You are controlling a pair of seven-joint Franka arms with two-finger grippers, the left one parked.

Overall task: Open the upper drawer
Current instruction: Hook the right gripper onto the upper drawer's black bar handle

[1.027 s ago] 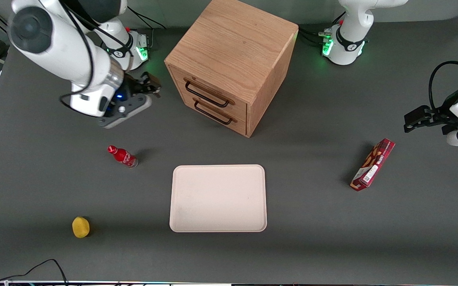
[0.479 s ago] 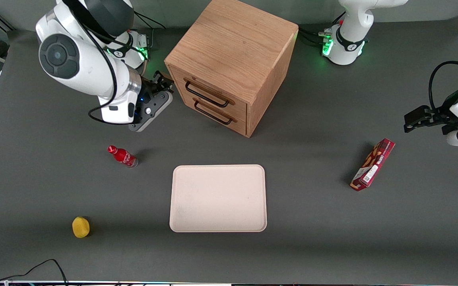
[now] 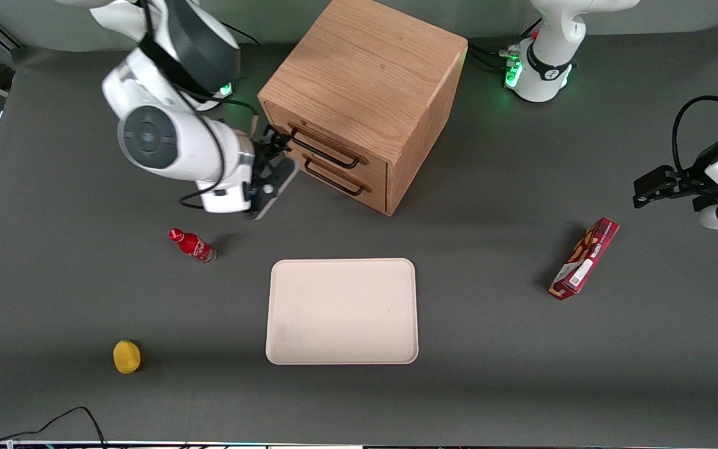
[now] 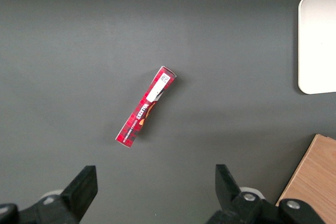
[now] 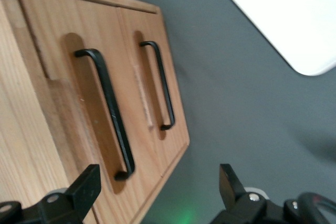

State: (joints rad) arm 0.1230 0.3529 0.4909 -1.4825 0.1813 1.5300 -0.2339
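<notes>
The oak cabinet (image 3: 365, 75) stands at the back middle of the table. Its upper drawer (image 3: 374, 169) is shut, with its black bar handle (image 3: 325, 149) above the bottom drawer's matching handle (image 3: 334, 179). My right gripper (image 3: 276, 144) is open and empty, just in front of the drawer fronts at the working arm's end of the upper handle, touching nothing. In the right wrist view the upper drawer's handle (image 5: 107, 111) lies near one fingertip (image 5: 86, 184), with the bottom handle (image 5: 160, 85) beside it; the gripper (image 5: 157, 187) is wide open.
A cream tray (image 3: 341, 310) lies nearer the front camera than the cabinet, also in the right wrist view (image 5: 294, 19). A red bottle (image 3: 192, 245) and a yellow object (image 3: 126, 356) lie toward the working arm's end. A red box (image 3: 584, 257) lies toward the parked arm's end.
My right arm has swung toward the cabinet, bringing the open gripper from beside the cabinet to just in front of the drawer fronts. The drawers have not moved.
</notes>
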